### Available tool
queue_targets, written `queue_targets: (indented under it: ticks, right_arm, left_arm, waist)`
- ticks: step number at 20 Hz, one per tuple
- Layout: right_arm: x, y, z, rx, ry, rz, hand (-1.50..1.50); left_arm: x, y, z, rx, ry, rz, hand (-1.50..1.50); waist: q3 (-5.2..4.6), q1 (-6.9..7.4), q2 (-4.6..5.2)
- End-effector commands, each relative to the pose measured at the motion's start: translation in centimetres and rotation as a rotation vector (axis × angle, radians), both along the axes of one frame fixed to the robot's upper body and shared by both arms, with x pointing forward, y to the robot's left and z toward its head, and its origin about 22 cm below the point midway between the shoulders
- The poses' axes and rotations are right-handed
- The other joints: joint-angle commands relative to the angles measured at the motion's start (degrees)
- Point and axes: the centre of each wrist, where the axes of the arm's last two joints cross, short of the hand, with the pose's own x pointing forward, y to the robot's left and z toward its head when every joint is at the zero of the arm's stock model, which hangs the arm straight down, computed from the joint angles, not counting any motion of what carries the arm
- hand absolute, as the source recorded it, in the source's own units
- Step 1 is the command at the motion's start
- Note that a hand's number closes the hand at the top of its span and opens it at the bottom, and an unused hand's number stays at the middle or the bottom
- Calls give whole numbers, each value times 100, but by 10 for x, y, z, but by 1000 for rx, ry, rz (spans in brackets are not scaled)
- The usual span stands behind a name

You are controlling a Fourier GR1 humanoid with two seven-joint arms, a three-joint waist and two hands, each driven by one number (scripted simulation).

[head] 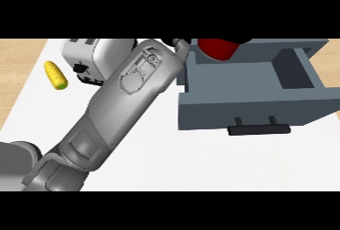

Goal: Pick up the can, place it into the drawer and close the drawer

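Red can [218, 48]: at the view's upper edge, over the rear left part of the open drawer's inside; its top is cut off, and I cannot tell whether it rests on the drawer floor.
Left hand [178, 43]: black, at the end of the long arm, mostly cut off by the upper edge; it sits right against the can.
Fingers [242, 40]: black parts show on both sides of the can, closed round it.
Left forearm [126, 99]: grey, running on a slant from the lower left corner up to the drawer's rear left corner.
Drawer [252, 110]: blue-grey box, pulled out, its inside open to view; the front wall faces the lower edge.
Drawer handle [259, 129]: black bar on the front wall, below its middle.
Toaster [86, 56]: silver, at the upper left, partly hidden behind the forearm.
Corn cob [55, 75]: yellow with a green tip, lying just left of the toaster.
Counter [199, 166]: white, under all of these.
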Motion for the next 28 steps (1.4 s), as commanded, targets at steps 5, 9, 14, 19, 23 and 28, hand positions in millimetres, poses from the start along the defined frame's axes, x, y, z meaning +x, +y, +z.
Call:
queue_targets:
  ticks: [5,9,14,19,23,28]
  right_arm:
    - [-1,5,0,-6,5,7,-150]
    - [10,2,-2,-5,-8,13,-150]
    - [16,-1,-2,-1,-8,27,-150]
    - [10,0,-16,-10,18,11,-150]
    - [31,14,3,-15,-23,38,-150]
    - [41,15,-1,3,-24,39,-150]
  left_arm:
    - [9,-24,27,45,7,4,150]
    - [19,-23,16,89,-1,30,150]
    - [18,-18,-22,75,44,61,150]
    - [21,-19,-26,123,15,56,150]
    - [25,-20,-24,148,-3,97,150]
    - [24,-18,-37,175,-15,126,150]
  waist:
    - [3,-75,21]
    - [7,-153,64]
    - [9,-290,71]
    - [10,-288,66]
    - [9,-333,105]
    - [11,-383,118]
